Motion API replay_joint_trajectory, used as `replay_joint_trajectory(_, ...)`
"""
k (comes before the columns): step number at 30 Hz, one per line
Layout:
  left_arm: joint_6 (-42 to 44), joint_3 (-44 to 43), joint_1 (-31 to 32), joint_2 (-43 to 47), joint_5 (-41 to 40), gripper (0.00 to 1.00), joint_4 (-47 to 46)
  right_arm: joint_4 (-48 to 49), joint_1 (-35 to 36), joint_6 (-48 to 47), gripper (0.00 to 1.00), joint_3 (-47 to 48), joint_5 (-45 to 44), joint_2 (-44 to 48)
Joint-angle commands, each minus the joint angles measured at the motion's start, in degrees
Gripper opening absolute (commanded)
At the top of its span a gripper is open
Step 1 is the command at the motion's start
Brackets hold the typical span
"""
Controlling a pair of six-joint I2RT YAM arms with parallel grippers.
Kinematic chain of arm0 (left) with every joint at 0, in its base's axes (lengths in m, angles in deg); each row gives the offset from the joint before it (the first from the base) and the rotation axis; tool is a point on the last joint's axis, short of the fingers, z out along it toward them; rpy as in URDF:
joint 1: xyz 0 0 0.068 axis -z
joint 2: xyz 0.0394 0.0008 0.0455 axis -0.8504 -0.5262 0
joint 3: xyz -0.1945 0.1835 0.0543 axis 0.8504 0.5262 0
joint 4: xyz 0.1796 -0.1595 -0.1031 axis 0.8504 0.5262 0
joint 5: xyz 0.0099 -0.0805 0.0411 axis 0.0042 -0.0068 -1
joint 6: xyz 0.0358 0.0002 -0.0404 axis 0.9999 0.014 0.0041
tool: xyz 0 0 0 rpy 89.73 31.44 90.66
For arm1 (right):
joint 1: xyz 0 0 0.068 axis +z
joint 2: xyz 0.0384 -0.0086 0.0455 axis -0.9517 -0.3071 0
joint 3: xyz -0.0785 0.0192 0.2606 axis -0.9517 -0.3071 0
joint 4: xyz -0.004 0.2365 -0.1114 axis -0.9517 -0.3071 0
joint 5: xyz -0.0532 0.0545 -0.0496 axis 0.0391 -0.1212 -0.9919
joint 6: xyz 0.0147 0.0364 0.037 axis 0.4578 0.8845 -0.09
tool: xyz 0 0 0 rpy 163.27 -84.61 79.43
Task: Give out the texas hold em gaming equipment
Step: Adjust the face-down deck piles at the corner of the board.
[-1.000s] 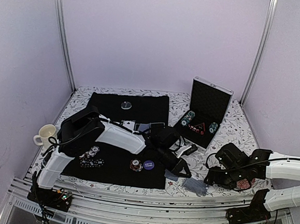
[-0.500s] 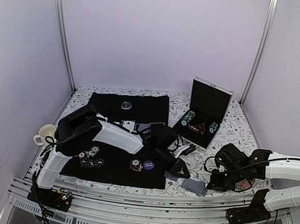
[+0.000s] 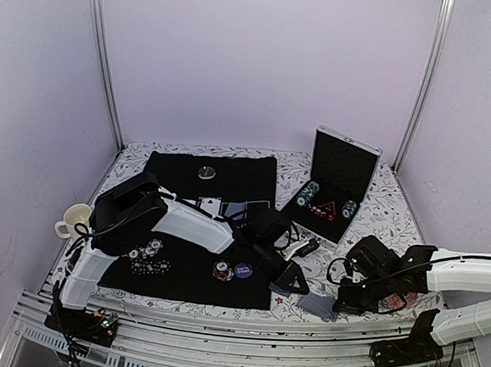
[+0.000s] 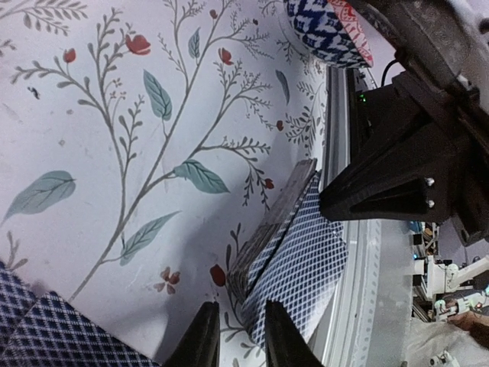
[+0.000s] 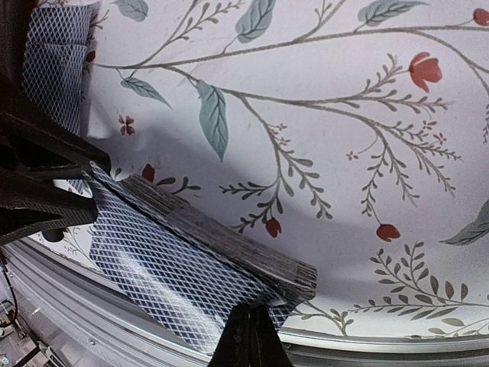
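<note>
A deck of blue-grey-backed playing cards (image 3: 318, 306) lies on the flowered cloth by the table's front rail. Its top card (image 5: 153, 283) is slid off toward the rail. My right gripper (image 5: 248, 330) is shut, its tips pinching that card's edge. My left gripper (image 4: 237, 340) hovers at the deck's (image 4: 290, 237) other end, narrowly open with nothing between its fingers. Two loose cards lie beside it. Chip stacks (image 3: 151, 248) and a purple button (image 3: 243, 270) sit on the black mat; a silver button (image 3: 206, 172) lies farther back.
An open black case (image 3: 341, 178) with chips stands at the back right. A cream mug (image 3: 74, 219) is at the left edge. A red patterned disc (image 4: 328, 27) lies right of the deck, under the right arm. The front rail (image 5: 367, 355) runs just beside the deck.
My right gripper has moved left to the deck and gone from open to shut on the top card's edge. The left gripper has only shifted slightly.
</note>
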Motion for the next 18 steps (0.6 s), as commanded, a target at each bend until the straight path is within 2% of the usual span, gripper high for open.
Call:
replay_joint_trajectory(1,-0.26,0.59,0.11,2.03,1.02,0.23,-0.87,2.99,0.22,-0.66,0.03,-0.84,0.85,-0.65)
replay_joint_trajectory(9,-0.58,0.50,-0.01,2.20,1.50,0.28,-1.02,6.68,0.16,-0.91,0.03,-1.70,0.32,-3.10)
replay_joint_trajectory(18,0.19,0.59,-0.08,3.44,0.38,0.19,0.08,6.13,0.14,-1.54,0.03,-1.07,-0.89,-3.27)
